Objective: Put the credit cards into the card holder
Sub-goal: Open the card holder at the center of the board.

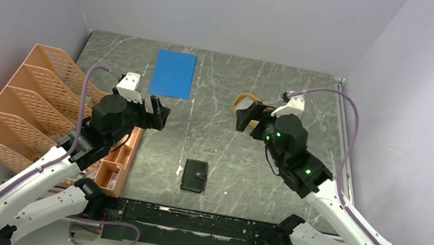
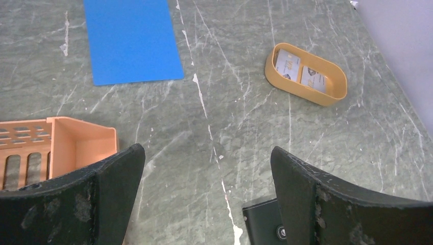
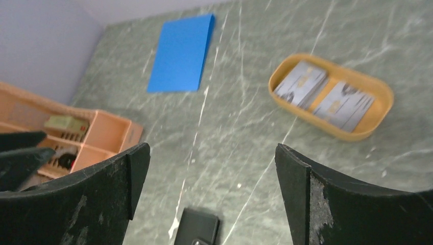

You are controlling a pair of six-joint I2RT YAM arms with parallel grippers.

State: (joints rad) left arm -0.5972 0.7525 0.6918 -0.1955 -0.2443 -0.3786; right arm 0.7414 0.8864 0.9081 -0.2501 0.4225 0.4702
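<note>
Left gripper point(image 1: 160, 114) and right gripper point(image 1: 248, 116) are hovering wide open, empty. Thin, light, likely slippery credit cards point(image 3: 301, 84) are lying in an orange tray point(image 3: 352, 133), probably needing an edge pinch. The card holder point(image 1: 195, 176) is lying closed between the arms.

No text can be read anywhere except "VIP" on a card: the cards point(image 3: 301, 84) in the orange tray point(image 3: 327, 128) bear small dark and orange printing otherwise too blurred to make out, and the card holder point(image 1: 195, 176) shows no legible mark or brand.
</note>
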